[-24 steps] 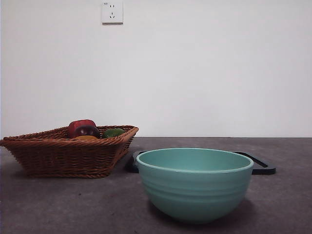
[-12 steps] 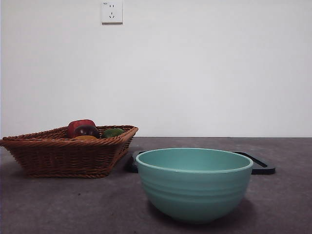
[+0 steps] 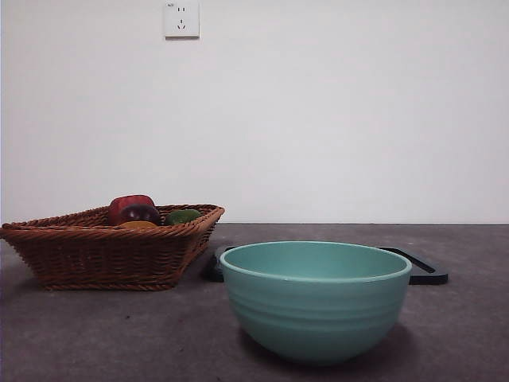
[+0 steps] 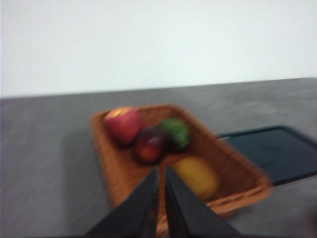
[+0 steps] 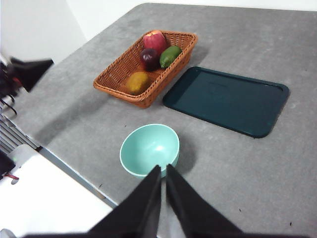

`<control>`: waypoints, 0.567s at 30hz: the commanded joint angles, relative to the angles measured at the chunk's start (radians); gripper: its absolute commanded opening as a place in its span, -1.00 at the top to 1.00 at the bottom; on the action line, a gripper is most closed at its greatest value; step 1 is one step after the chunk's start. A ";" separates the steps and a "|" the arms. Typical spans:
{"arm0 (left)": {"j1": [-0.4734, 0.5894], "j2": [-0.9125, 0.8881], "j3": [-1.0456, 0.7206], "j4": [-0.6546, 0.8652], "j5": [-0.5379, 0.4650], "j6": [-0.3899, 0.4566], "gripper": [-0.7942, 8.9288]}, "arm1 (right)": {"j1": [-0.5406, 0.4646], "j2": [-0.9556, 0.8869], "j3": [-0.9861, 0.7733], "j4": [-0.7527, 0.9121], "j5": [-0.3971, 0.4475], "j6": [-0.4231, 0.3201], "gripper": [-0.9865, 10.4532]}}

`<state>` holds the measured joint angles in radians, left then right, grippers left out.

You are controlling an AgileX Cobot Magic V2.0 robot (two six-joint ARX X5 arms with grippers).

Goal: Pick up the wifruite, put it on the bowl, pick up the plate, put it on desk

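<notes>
The wifruite [image 3: 140, 225], a small orange fruit, lies in a wicker basket [image 3: 95, 255] at the left, barely showing over the rim. It is plainer in the left wrist view [image 4: 196, 176] and the right wrist view [image 5: 138, 82]. The teal bowl [image 3: 316, 306] stands empty at the front of the desk [image 3: 95, 338]. Behind it lies the plate [image 3: 423, 270], a dark flat tray [image 5: 228, 99]. My left gripper [image 4: 161, 171] is shut and empty, hovering by the basket's near side. My right gripper [image 5: 162, 168] is shut and empty, high above the bowl [image 5: 148, 146]. Neither shows in the front view.
In the basket [image 5: 111, 79] there are also a red apple [image 5: 155, 39], a dark red-purple fruit [image 5: 148, 58] and a green fruit [image 5: 170, 56]. The desk's edge [image 5: 74, 171] runs near the bowl. Dark arm parts [image 5: 25, 72] sit beyond the desk's corner.
</notes>
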<state>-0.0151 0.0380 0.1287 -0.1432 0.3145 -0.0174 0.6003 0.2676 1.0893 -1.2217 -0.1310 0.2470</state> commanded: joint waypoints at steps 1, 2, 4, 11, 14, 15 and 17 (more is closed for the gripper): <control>0.002 -0.029 -0.040 0.014 -0.061 -0.014 0.80 | 0.006 -0.002 0.005 0.016 0.001 0.003 0.81; 0.002 -0.035 -0.055 0.019 -0.077 -0.016 0.80 | 0.006 -0.002 0.005 0.016 0.001 0.003 0.81; 0.002 -0.035 -0.075 0.025 -0.117 -0.026 0.80 | 0.006 -0.002 0.005 0.016 0.001 0.003 0.82; 0.002 -0.035 -0.108 0.026 -0.285 -0.058 0.80 | 0.006 -0.002 0.005 0.016 0.001 0.003 0.82; 0.000 -0.035 -0.117 0.016 -0.313 -0.067 0.80 | 0.006 -0.002 0.005 0.016 0.001 0.003 0.81; -0.002 -0.035 -0.117 0.012 -0.319 -0.066 0.80 | 0.006 -0.002 0.005 0.016 0.001 0.003 0.82; -0.002 -0.035 -0.117 0.001 -0.322 -0.066 0.80 | 0.006 -0.002 0.005 0.016 0.001 0.003 0.82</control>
<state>-0.0158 0.0055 0.0322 -0.1463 -0.0029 -0.0731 0.6003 0.2676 1.0893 -1.2175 -0.1310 0.2470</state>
